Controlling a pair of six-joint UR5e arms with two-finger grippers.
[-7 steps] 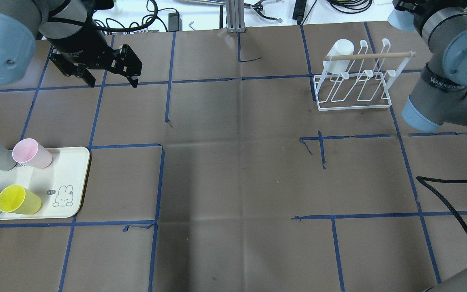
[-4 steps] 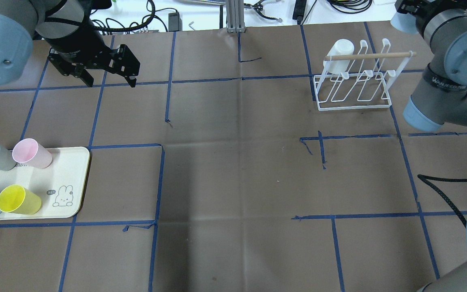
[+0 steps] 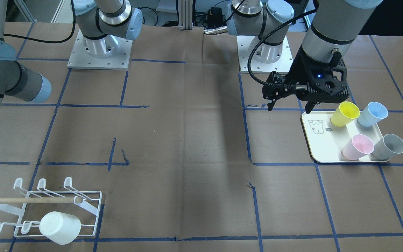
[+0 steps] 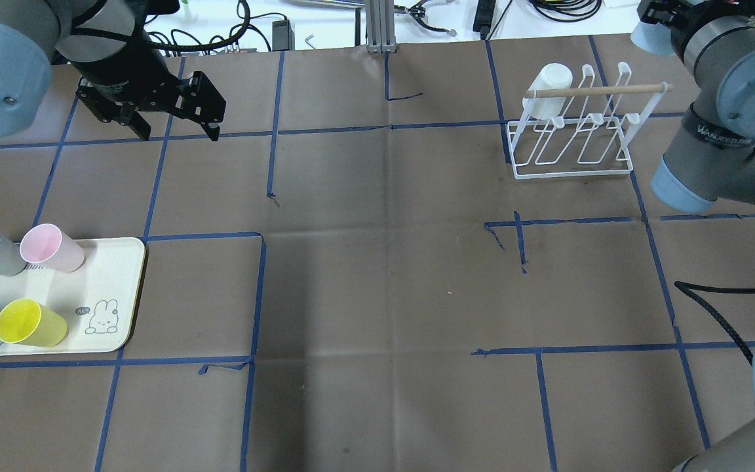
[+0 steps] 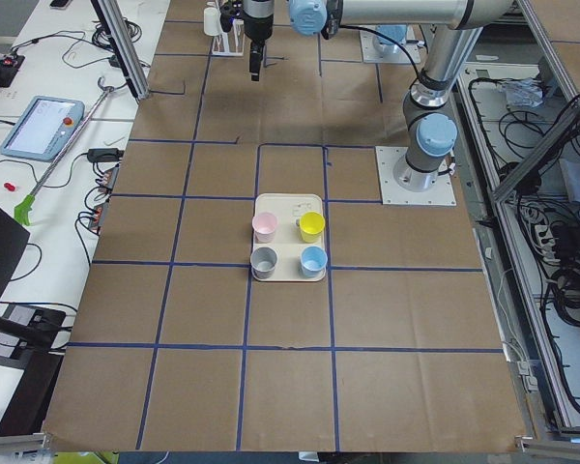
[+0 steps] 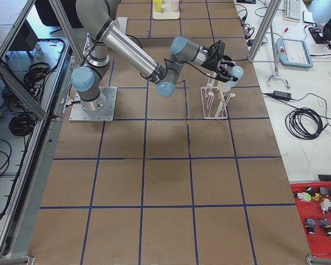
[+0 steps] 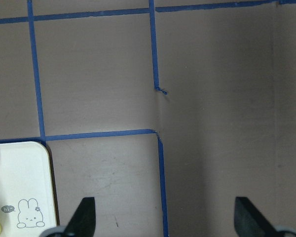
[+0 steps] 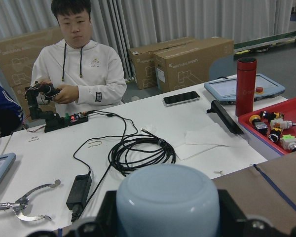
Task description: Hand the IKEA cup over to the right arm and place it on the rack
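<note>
Upper left in the overhead view, the left arm's black fingers (image 4: pixel 207 108) hang still, apart and empty. Upper right, the right arm's fingers (image 8: pixel 108 212) stay clamped on a pale-blue plastic cup (image 8: pixel 167 197) just beside the white wire rack (image 4: pixel 597 90). Only hanging remains.

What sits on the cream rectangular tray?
Four upright plastic cups stand there: yellow cup, light-blue cup, pink cup, grey cup, beside a printed rabbit drawing. Their bases hide the tray beneath.
</note>
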